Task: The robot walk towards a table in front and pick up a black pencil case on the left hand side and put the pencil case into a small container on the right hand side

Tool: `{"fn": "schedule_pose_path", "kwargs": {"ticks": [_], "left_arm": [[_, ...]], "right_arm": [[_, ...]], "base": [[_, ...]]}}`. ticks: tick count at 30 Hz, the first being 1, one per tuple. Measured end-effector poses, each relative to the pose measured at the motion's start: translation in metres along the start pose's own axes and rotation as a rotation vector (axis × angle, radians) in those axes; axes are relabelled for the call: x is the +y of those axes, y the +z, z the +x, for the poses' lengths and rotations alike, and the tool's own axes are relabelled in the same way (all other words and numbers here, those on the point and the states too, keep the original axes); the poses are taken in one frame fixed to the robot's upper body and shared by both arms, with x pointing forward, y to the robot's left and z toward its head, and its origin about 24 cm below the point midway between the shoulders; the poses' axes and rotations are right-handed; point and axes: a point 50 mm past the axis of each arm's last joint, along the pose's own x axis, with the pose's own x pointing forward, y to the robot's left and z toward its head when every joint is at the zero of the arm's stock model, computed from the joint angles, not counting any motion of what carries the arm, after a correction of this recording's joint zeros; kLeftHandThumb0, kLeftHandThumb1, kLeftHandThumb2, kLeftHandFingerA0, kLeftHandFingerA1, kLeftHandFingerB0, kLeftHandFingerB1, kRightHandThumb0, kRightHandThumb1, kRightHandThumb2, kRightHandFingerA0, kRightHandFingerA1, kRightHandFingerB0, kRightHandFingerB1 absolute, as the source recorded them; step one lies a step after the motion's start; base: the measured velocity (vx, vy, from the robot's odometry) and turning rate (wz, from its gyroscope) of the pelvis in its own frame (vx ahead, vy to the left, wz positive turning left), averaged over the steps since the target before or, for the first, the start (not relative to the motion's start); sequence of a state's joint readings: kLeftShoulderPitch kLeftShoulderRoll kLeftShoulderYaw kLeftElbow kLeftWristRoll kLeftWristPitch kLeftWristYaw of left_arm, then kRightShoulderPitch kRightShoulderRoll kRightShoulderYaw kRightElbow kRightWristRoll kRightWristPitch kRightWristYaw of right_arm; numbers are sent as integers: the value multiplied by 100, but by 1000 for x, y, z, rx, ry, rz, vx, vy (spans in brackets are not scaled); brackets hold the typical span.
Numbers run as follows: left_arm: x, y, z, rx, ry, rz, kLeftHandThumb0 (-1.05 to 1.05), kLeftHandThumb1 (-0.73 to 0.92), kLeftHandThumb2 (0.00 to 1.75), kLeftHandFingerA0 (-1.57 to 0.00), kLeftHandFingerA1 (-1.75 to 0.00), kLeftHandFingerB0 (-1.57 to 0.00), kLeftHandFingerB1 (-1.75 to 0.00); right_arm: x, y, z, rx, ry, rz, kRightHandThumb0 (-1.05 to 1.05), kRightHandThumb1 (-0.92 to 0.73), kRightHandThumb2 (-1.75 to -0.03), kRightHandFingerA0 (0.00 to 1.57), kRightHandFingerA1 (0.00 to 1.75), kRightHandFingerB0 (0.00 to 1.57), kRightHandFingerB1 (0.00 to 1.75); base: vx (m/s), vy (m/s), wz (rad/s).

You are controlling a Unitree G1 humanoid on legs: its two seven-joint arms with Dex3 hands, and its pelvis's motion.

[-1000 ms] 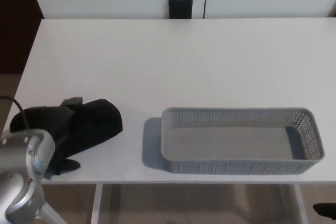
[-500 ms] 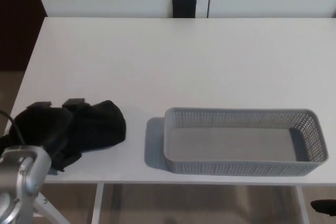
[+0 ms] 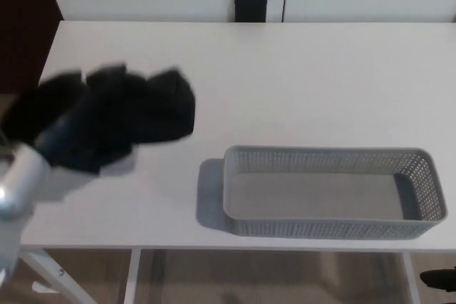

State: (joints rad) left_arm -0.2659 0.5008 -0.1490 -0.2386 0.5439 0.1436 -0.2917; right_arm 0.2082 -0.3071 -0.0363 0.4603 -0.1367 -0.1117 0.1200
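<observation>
Left hand (image 3: 78, 129) blurred with motion, black against black, apparently clenched round the pencil case (image 3: 160, 108) and holding it clear above the bench (image 3: 299, 83), over the left part, with a faint shadow underneath; exact finger placement impossible to make out. Right hand just showing at the lower right edge. Pale forearm (image 3: 21, 183) entering from the lower left corner. Beyond the hand, off to the right and well apart from the case, the grey perforated container (image 3: 335, 222), long and shallow, empty, lying lengthwise near the front edge of the bench. Further back, a small black object (image 3: 250, 7) against the wall, of no concern to the move. Step in hand, by the look of it: carrying the case across to the container. To do well: keep the grip firm, since a soft case will likely sag and could slip from thick fingers; travel high enough to clear the near wall of the container rather than knock or shove the light tray along; line the long side of the case up with the long side of the container; lower inside before loosening, not dropping from height; stop over the middle, away from the front edge.
</observation>
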Motion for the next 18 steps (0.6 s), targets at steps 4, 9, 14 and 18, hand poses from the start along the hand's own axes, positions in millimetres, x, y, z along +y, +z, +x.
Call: {"fn": "schedule_pose_path", "kwargs": {"ticks": [4,9,14,18], "left_arm": [[30,26,14,-89,43,18,-16,80,64,-77,-159,-83,-70],[41,60,29,-189,34,5,-21,76,59,-66,-165,-70,-92],[30,92,40,-274,-33,-17,-25,75,62,-79,-122,-76,-55],[15,121,50,-329,-96,-58,-29,77,64,-78,-132,-75,-76]], "right_arm": [[-1,0,0,1,1,-6,-30,-50,-55,62,45,66,45],[-1,0,1,5,7,-20,-40,-43,-76,59,58,58,55],[1,0,2,4,19,-30,-37,-42,-78,62,60,55,55],[3,0,2,7,27,-36,-36,-42,-81,65,63,54,56]], "base": [[0,0,0],[0,0,0],[0,0,0],[0,0,0]]}}
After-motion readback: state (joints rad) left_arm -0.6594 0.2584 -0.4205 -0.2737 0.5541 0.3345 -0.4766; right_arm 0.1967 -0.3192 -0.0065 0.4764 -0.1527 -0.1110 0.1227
